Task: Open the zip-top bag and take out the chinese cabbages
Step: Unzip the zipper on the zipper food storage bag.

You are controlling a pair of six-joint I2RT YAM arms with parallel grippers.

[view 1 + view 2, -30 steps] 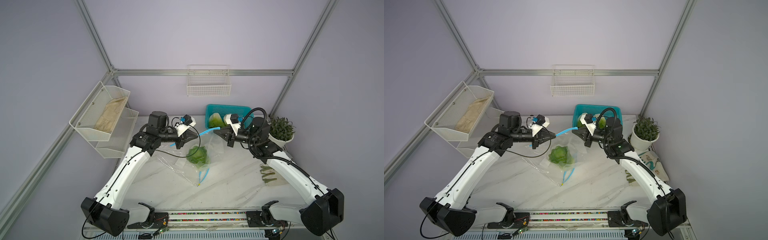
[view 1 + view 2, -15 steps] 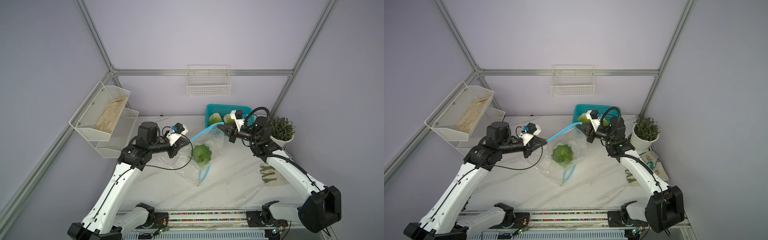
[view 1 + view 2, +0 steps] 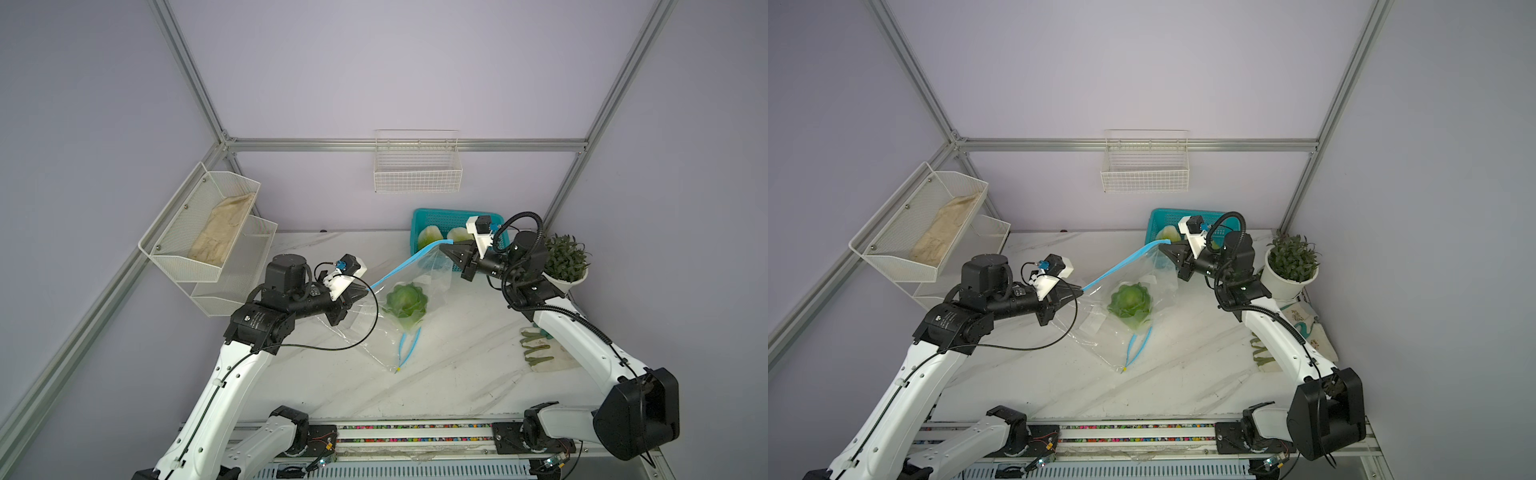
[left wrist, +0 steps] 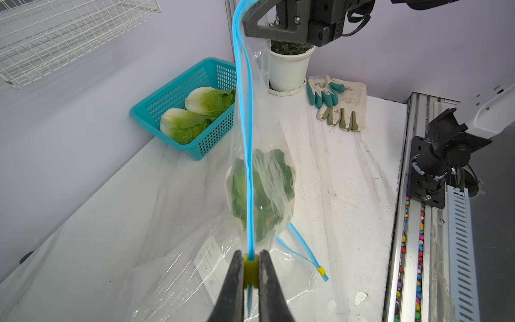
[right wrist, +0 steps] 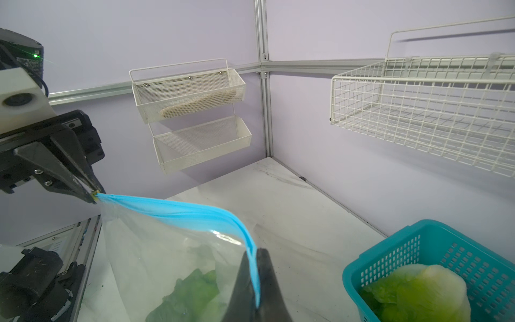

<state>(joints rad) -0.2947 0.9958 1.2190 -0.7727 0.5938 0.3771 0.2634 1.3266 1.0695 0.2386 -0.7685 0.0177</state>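
Two robot arms hold a clear zip-top bag (image 3: 434, 272) stretched above the marble counter (image 3: 457, 374), its blue zip strip (image 3: 401, 268) pulled taut between them. The strip's long axis runs on a slant, low at the left arm and climbing toward the counter's back right corner. The left tool (image 4: 250, 268) is pinched tight on the yellow slider (image 4: 250, 263) at the strip's lower end, and the right tool (image 5: 255, 280) is clamped on the strip's upper end. The bag's lower part drapes onto the middle of the counter. Inside it sits a round, dark-green chinese cabbage (image 3: 406, 301), its leaves facing up in both top views; whether it rests on the counter cannot be told. Two elongated chinese cabbages (image 4: 184, 125) lie side by side in a teal basket (image 4: 216, 138) at the counter's back edge. Their long axes are roughly parallel, white bases toward the back wall and frilly leaves toward the front. A potted plant (image 3: 565, 259) stands in the back right corner, with gloves (image 4: 338, 103) near the right edge.
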